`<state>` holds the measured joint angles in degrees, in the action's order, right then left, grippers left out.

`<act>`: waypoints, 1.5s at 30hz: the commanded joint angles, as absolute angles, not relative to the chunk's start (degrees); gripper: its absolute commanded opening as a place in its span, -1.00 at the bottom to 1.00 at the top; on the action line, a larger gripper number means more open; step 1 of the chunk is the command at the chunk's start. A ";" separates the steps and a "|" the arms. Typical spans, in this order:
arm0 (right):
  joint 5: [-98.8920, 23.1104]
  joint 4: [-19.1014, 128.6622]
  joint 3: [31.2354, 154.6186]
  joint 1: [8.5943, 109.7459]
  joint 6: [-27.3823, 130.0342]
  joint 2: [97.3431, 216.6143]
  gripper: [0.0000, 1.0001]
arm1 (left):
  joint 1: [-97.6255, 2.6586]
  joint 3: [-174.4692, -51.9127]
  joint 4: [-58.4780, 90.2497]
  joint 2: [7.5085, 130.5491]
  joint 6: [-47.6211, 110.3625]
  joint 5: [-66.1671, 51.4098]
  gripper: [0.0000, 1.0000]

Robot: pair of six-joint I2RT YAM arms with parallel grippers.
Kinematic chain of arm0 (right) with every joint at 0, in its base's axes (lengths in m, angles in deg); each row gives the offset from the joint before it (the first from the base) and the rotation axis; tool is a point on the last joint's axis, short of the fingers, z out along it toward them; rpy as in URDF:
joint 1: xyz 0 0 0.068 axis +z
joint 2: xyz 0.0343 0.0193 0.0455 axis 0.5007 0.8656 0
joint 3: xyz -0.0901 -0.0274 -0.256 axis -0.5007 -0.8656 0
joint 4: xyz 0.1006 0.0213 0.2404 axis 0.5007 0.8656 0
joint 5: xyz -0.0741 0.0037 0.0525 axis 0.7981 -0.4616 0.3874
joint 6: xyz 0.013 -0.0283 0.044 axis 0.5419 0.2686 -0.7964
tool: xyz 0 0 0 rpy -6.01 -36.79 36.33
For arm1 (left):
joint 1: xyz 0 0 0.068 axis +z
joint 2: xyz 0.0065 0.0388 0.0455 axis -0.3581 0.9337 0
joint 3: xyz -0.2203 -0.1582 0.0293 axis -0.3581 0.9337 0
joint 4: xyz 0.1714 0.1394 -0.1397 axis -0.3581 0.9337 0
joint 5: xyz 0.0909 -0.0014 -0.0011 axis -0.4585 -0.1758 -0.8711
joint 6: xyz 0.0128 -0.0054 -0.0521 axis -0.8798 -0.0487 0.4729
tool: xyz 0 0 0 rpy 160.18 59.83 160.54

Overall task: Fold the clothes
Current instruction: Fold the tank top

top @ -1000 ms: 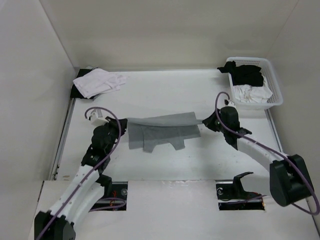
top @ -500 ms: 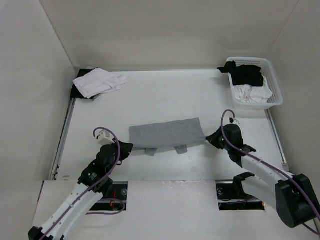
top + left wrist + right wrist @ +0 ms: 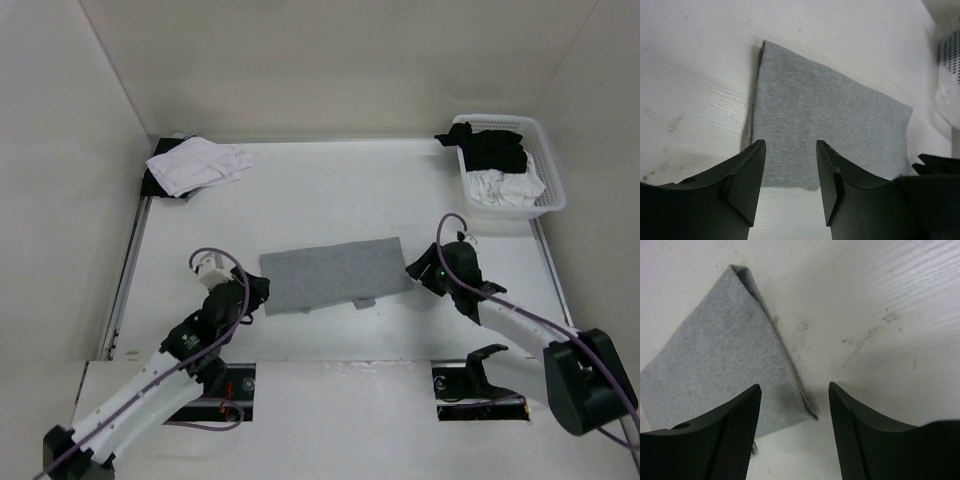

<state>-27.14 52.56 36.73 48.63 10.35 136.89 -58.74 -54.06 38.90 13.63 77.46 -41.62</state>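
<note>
The grey tank top lies folded into a flat rectangle mid-counter — neckline tucked out of sight, with only the strap ends poking out at its near edge. The left claw and right claw stand spread at either end — both empty.

We find the tank top lying flat on the table, just below the centre of the overhead frame. The left jaws sit at its lower-left corner and the right jaws just beside its right edge. At the upper left, a crumpled garment lies in the table's far corner. At the upper right stands a basket with more garments piled in it, well apart from the tank top.
</note>
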 commanded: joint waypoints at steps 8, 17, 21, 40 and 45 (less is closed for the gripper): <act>-31.92 40.47 41.81 51.00 8.84 152.18 0.14 | -70.85 -64.13 -2.39 58.02 73.23 -38.49 -0.17; -35.44 32.75 38.22 54.25 2.42 157.46 -0.37 | -60.16 -61.42 -2.67 60.43 69.72 -35.86 -0.20; -34.30 29.84 36.54 54.78 1.01 155.71 -0.65 | -55.31 -61.23 -1.87 57.44 66.56 -34.10 -0.22; -14.00 57.87 59.28 77.52 15.60 140.91 -0.93 | -53.20 -65.54 6.99 42.07 64.44 -33.84 -0.23; -12.67 60.68 77.80 87.81 17.27 161.36 -0.90 | -47.67 -67.21 12.88 33.36 63.56 -32.52 -0.20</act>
<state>-15.00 57.65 69.13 84.04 14.98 152.74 -49.87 -63.94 9.50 36.47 65.07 -33.57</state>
